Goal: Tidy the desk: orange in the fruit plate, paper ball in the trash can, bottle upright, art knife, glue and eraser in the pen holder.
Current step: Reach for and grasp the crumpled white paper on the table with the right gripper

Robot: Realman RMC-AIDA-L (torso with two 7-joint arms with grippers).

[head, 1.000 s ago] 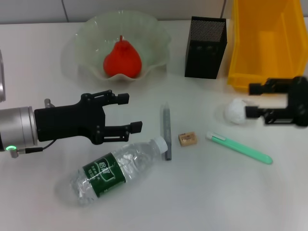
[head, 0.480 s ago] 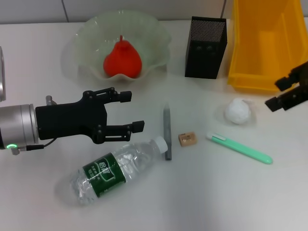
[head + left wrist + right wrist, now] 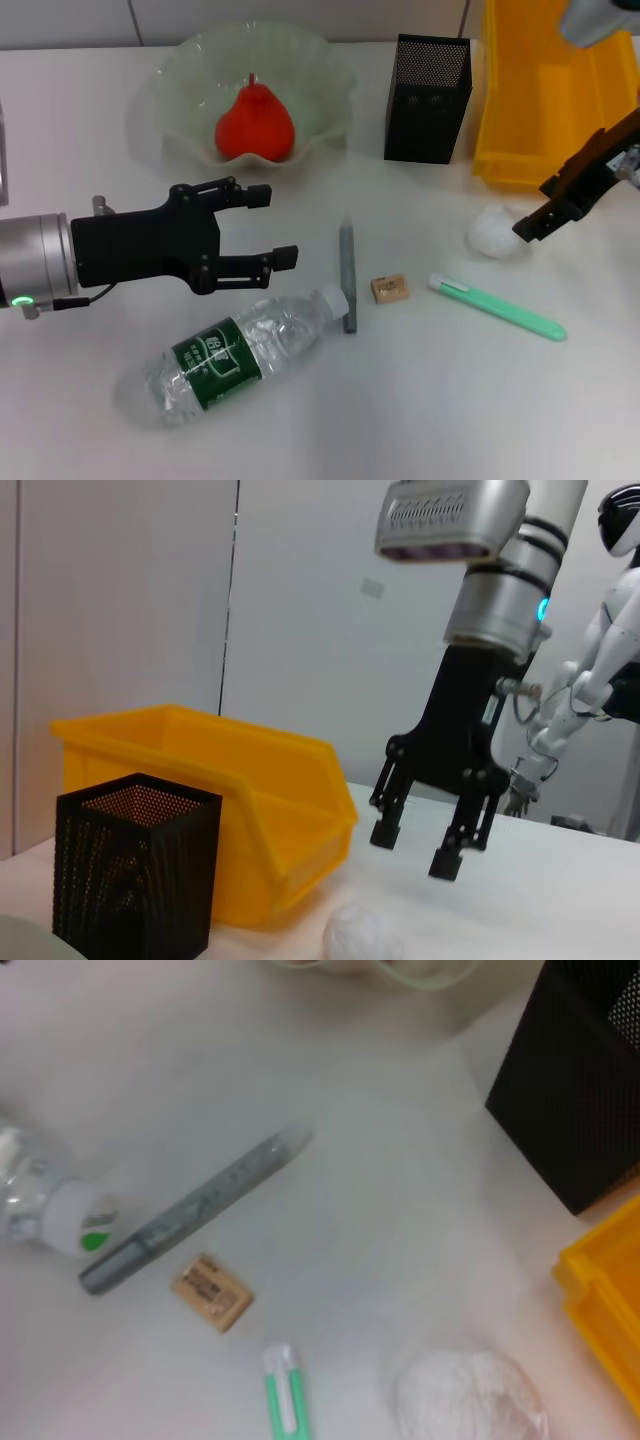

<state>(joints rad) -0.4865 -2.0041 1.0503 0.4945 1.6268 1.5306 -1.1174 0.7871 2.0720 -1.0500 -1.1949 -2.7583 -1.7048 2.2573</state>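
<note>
The left gripper [image 3: 266,227] is matte black with two slim linkage fingers [image 3: 252,197] on a silver cylindrical wrist bearing a small green light and a thin black cable, while the right gripper [image 3: 417,847] is likewise black, below a silver wrist with a blue light.
</note>
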